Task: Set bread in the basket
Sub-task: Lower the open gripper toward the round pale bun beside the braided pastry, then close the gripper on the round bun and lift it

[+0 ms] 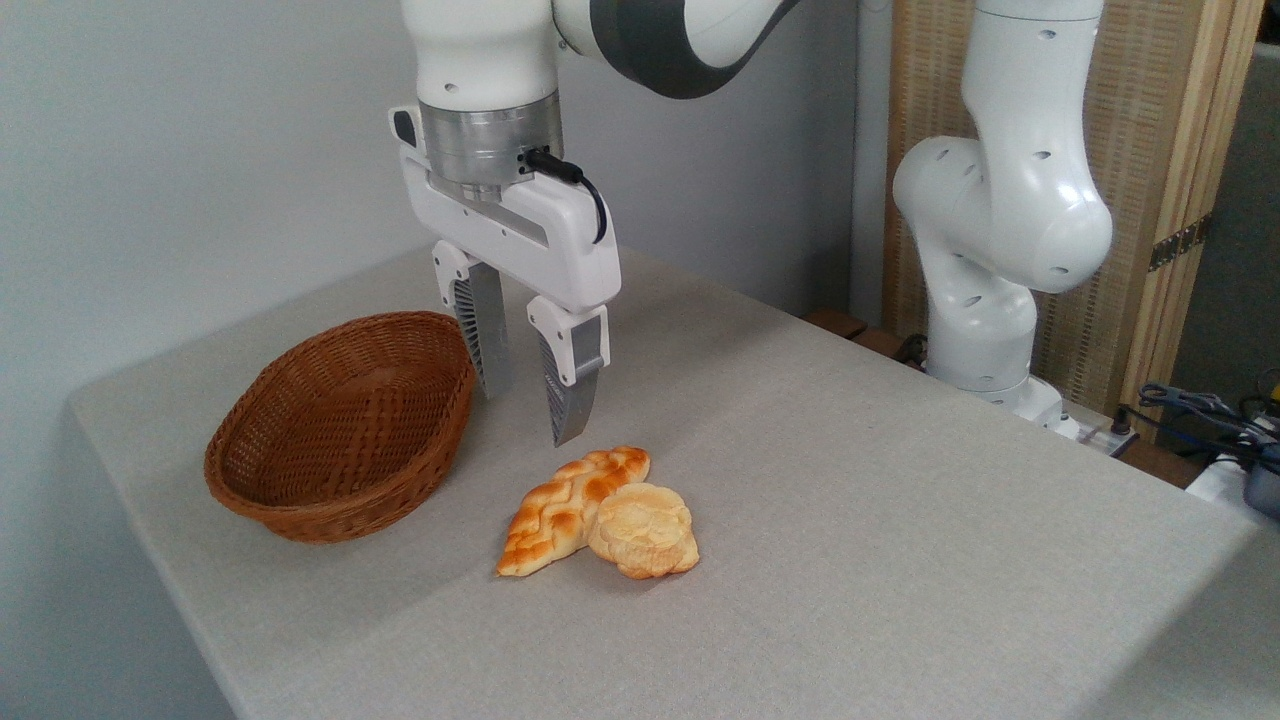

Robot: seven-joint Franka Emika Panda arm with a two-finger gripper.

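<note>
Grey linen-like cloth covers the table (pixel 850 520); everything sits on its near-left part. Round bun (pixel 645 528), pale golden with a cracked top, lies flat and touches the right flank of the braided loaf (pixel 565 510). The pair being pressed together leaves little room for a finger on the bun's left side, so a grasp across the free sides looks safer. Wicker basket (pixel 345 430), reddish-brown and oval, stands empty just left of the breads, apart from them; transfer should be short.

Gripper (pixel 530 405) hangs vertical, fingers pointing down, jaws fully open with nothing between them. It is above the table, between basket and breads in this view, and not over the bun. Bun not yet grasped; task looks unstarted.
</note>
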